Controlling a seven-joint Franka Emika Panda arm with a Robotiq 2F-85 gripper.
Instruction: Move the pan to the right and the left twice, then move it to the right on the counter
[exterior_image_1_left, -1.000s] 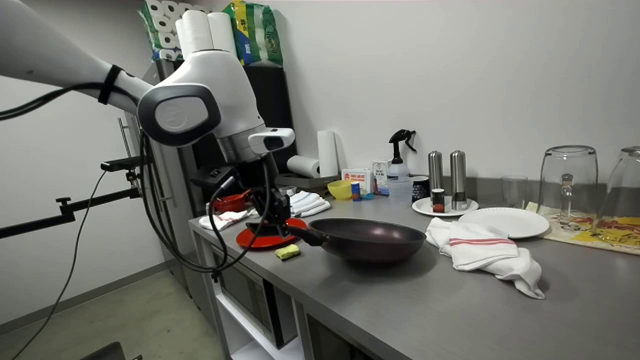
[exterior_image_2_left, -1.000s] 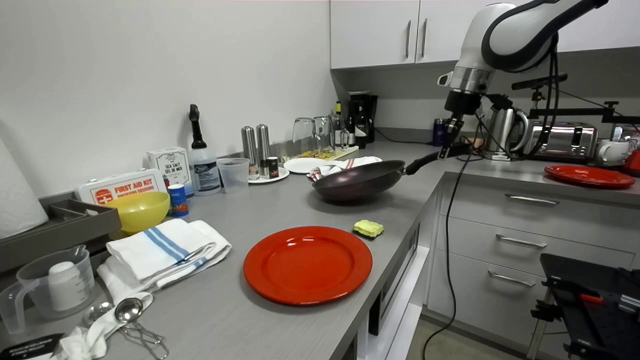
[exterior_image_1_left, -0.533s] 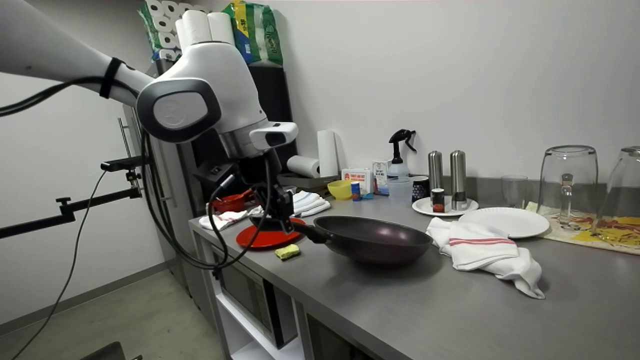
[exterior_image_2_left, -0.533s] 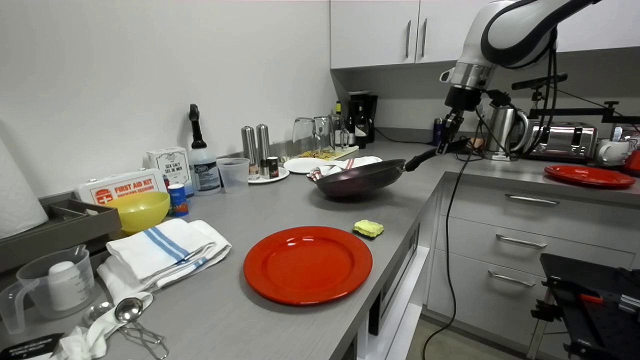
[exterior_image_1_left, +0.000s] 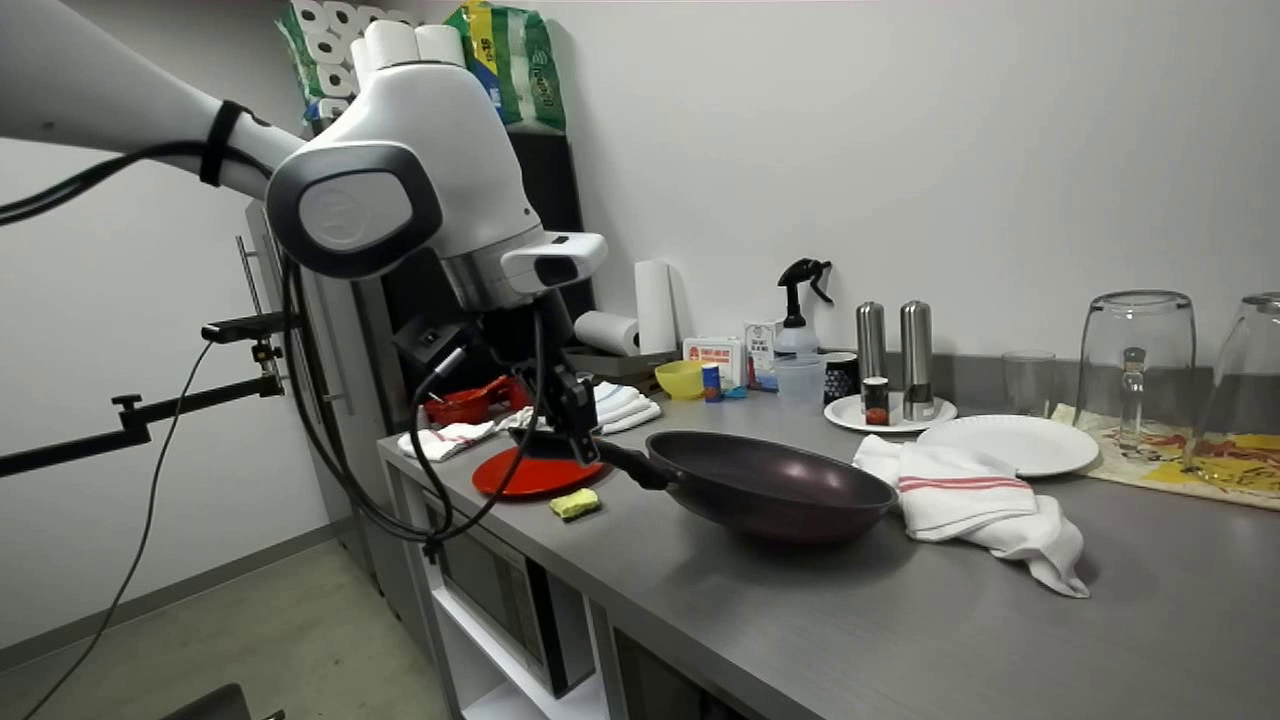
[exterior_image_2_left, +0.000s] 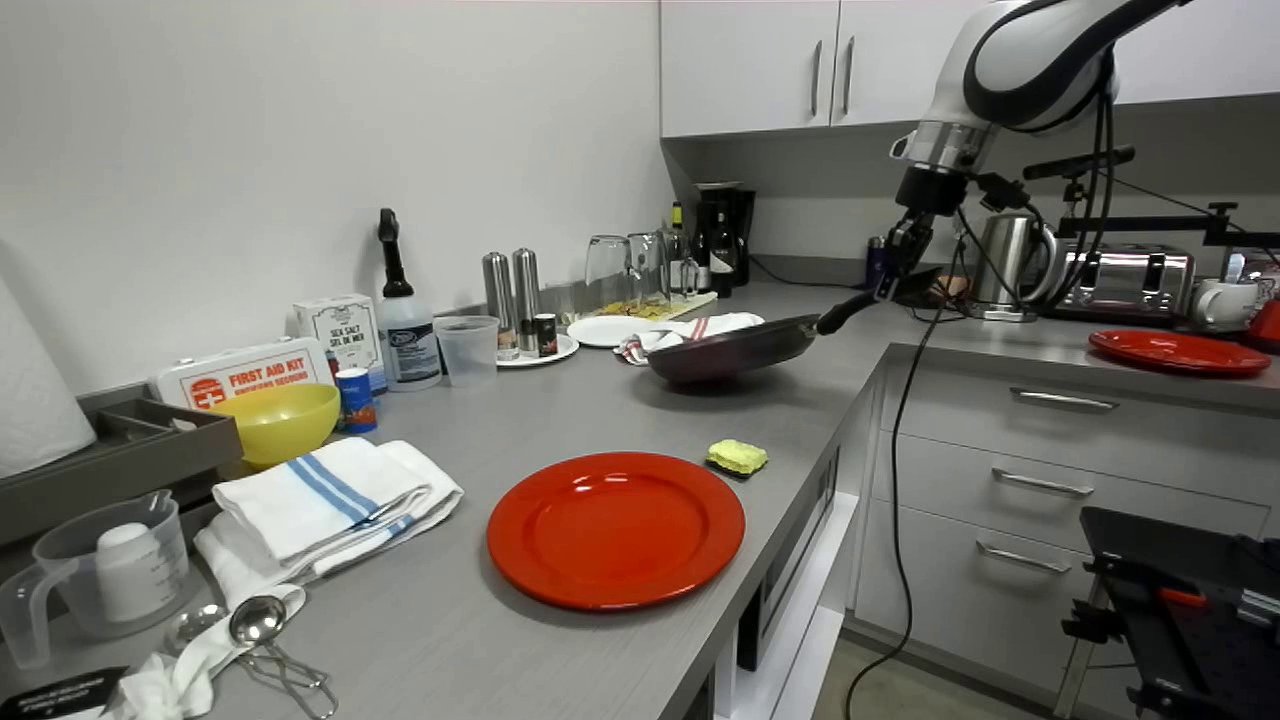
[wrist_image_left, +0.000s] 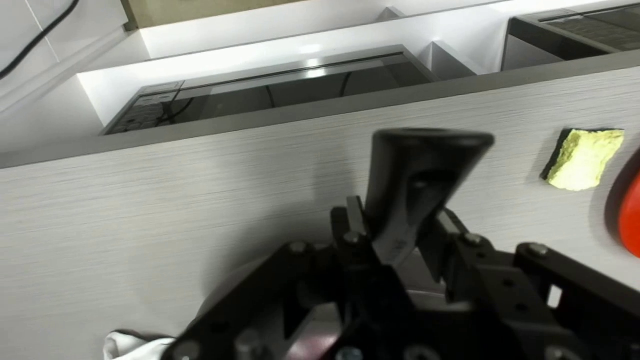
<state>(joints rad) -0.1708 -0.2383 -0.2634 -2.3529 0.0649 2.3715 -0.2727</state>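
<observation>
A round, shallow black frying pan (exterior_image_1_left: 780, 488) is held tilted over the long grey counter (exterior_image_1_left: 900, 640), between a yellow sponge (exterior_image_1_left: 575, 503) at left and a red-striped white cloth (exterior_image_1_left: 975, 500) at right in an exterior view, its black handle (wrist_image_left: 427, 167) clamped in a black two-fingered gripper (wrist_image_left: 402, 216). “FIRST AID KIT” is read on a white case (exterior_image_2_left: 245, 372), near a white “SEA SALT” carton (exterior_image_2_left: 343, 332).

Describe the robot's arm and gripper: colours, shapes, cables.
The robot arm is white and rounded, with a pale oval joint cap in a dark ring, a silver collar, black cables and a black strap. The gripper is mostly black, with two jointed fingers.
</observation>
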